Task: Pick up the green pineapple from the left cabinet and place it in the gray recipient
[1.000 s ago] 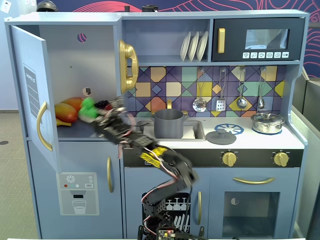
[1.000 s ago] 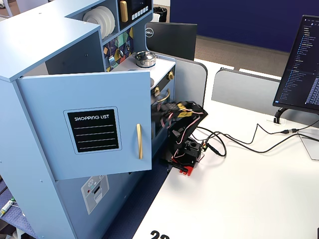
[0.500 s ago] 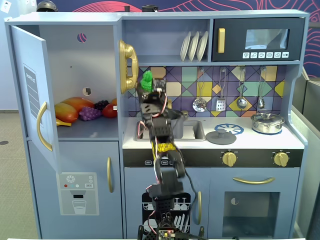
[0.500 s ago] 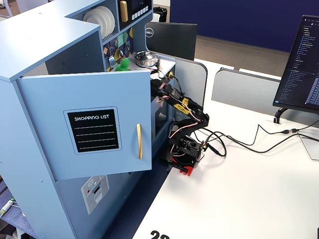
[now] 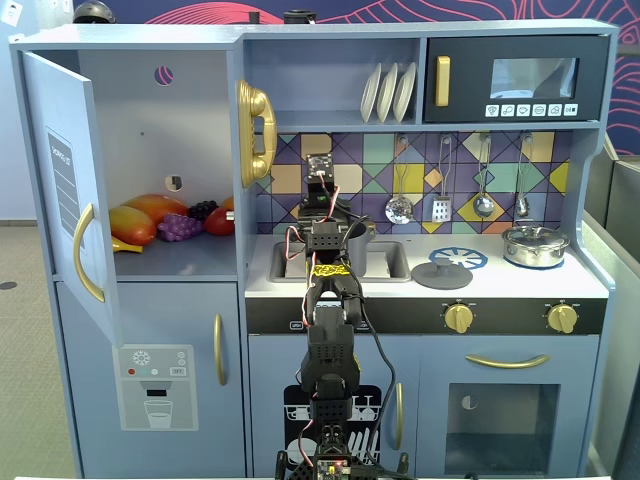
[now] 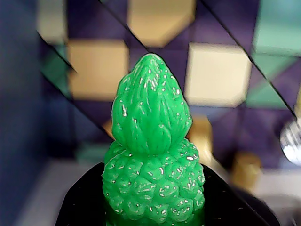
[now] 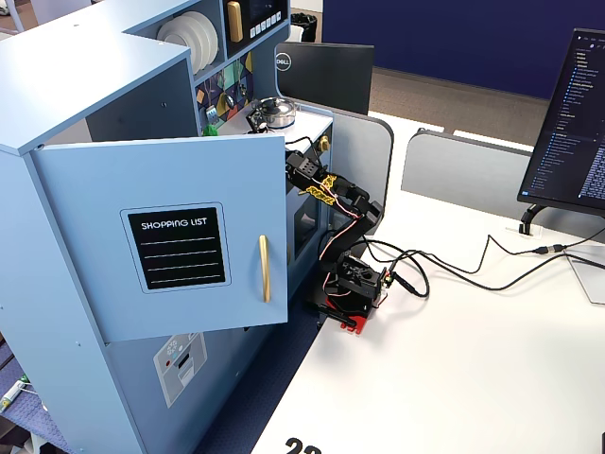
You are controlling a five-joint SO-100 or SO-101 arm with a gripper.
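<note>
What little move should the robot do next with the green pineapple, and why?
Probably carry it a little to the right, over the gray pot, before lowering it. In the wrist view the bumpy green plastic pineapple is held upright between the dark gripper fingers, not yet over the pot.

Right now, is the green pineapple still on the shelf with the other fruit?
No, the green pineapple sits close before the wrist camera, against the tiled wall.

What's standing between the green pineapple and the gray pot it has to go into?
Nothing visible. In the wrist view the bumpy green plastic pineapple is held upright between the black gripper fingers.
</note>
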